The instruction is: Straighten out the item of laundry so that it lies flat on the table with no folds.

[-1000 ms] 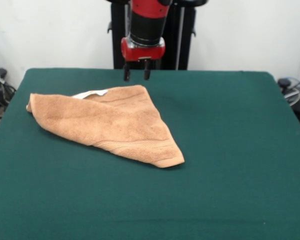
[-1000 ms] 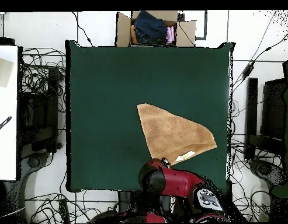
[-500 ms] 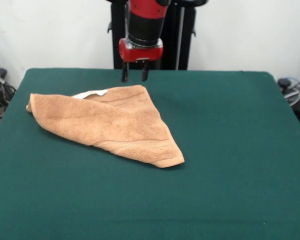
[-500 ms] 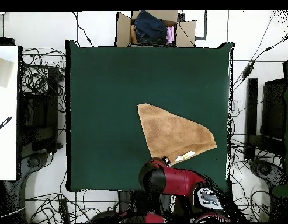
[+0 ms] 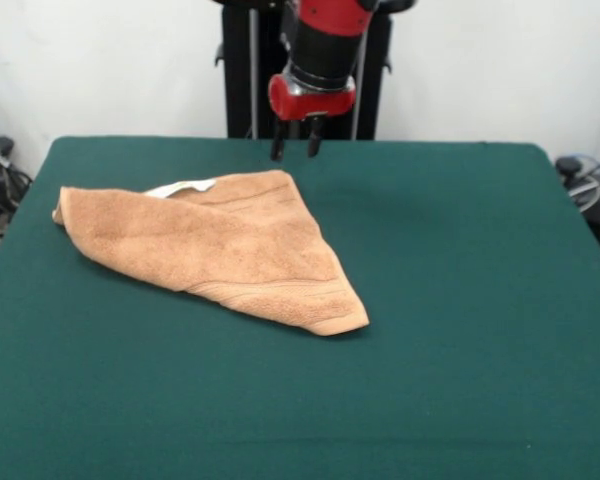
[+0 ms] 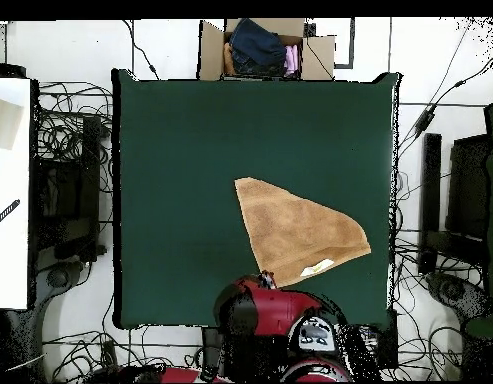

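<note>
Gripper [image 5: 296, 150] hangs above the table's [image 5: 460, 300] far edge with its two dark fingers [image 5: 278, 150] spread a narrow gap apart, holding and touching nothing, just beyond the towel [image 5: 220, 250], which lies folded into a rough triangle, white label [image 5: 180, 187] showing at its far edge.

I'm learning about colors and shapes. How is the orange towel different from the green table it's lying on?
The towel is light orange-tan; the table is dark green. The towel is folded into a rough triangle with a white label showing; the table is a plain rectangle. The towel covers only a small part of the far wider table. The towel looks fluffy and rumpled; the table top looks smooth and flat. Both look like cloth.
</note>
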Motion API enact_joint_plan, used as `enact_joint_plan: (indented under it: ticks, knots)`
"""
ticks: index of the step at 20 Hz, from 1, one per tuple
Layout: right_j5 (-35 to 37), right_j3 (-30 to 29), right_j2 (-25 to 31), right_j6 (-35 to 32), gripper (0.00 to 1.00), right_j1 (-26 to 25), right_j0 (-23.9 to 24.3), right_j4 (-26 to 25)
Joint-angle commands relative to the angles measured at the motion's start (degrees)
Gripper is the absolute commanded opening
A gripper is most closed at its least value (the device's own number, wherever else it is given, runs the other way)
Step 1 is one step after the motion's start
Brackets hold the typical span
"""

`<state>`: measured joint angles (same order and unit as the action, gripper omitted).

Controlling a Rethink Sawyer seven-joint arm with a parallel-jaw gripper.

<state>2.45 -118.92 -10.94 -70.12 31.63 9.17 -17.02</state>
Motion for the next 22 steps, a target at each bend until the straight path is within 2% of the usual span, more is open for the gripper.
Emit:
enact_joint_plan:
  ticks: [1,8,13,22]
  knots:
    - [-5.28,0.80,-0.97,-15.08,1.00,-3.94,-1.79,2.80]
    - [-7.94,3.94,1.01,-10.86,1.00,-7.53,2.78,-1.00]
    - [-9.09,5.57,-1.42,-8.46,1.00,-5.65,-0.16,-2.99]
    - [-11.72,5.58,-4.91,-8.98,1.00,-5.41,-4.34,-2.34]
